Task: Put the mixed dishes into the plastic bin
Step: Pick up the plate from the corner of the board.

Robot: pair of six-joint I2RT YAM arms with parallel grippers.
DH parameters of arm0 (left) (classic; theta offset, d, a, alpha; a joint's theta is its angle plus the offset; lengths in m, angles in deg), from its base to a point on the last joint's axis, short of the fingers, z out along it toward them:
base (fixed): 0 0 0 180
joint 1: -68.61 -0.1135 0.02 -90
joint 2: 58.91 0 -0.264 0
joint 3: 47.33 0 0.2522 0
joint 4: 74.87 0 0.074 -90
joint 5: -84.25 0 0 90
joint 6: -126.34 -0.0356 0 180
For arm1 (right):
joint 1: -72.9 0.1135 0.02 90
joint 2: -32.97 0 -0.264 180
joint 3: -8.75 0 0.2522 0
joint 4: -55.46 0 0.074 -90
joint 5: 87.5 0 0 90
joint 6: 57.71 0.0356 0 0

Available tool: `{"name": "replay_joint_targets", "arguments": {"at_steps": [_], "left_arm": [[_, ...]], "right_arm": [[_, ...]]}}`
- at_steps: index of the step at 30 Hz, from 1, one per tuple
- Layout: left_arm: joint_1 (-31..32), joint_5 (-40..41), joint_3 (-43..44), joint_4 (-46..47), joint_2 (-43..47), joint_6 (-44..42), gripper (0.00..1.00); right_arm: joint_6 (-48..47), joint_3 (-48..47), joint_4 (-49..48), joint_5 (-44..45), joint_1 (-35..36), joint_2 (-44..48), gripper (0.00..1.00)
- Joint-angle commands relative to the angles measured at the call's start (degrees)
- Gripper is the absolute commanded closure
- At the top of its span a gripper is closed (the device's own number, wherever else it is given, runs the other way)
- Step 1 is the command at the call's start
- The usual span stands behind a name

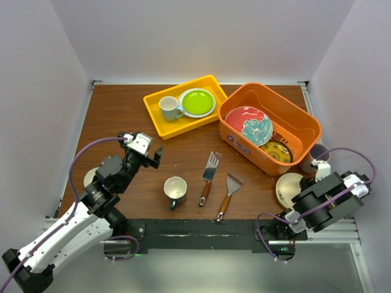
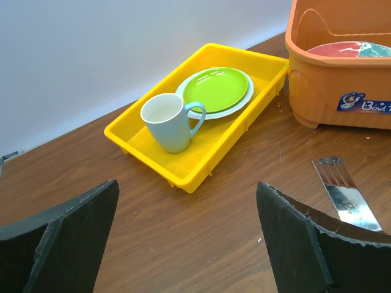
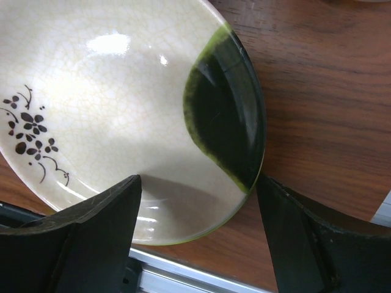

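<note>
The orange plastic bin (image 1: 303, 125) stands at the back right and holds a red plate with a teal flower (image 1: 247, 125) and a yellow patterned plate (image 1: 276, 151); the left wrist view shows the bin (image 2: 330, 73) too. A lime green plate (image 1: 197, 102) lies in the yellow tray. A cream mug with a dark-teal handle (image 1: 175, 190) stands at the front middle. A cream plate (image 1: 286, 188) with a dark green patch (image 3: 226, 116) lies front right. My right gripper (image 3: 198, 244) is open, its jaws either side of that plate's near rim. My left gripper (image 2: 186, 238) is open and empty above bare table.
The yellow tray (image 1: 160, 125) also holds a white mug (image 1: 169, 108), seen in the left wrist view as well (image 2: 168, 122). Two spatulas (image 1: 209, 173) (image 1: 229, 192) lie in the middle. A small white bowl (image 1: 90, 177) sits half hidden behind my left arm. A dark cup (image 1: 317, 154) stands by the right wall.
</note>
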Motion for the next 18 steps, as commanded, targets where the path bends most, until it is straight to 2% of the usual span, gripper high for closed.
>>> {"name": "replay_joint_targets", "arguments": {"at_steps": [1,16,18], "left_arm": [[-0.4,0.0,-0.3,2.5,-0.2,0.7,0.0],[-0.4,0.0,-0.3,2.5,-0.4,0.7,0.0],[-0.4,0.1,-0.3,2.5,-0.2,0.6,0.0]], "right_arm": [[0.9,1.6,-3.5,1.3,1.2,0.4,0.21],[2.5,1.4,-3.7,1.9,2.7,0.1,0.29],[2.6,1.4,-3.7,2.0,2.8,0.2,0.34]]}}
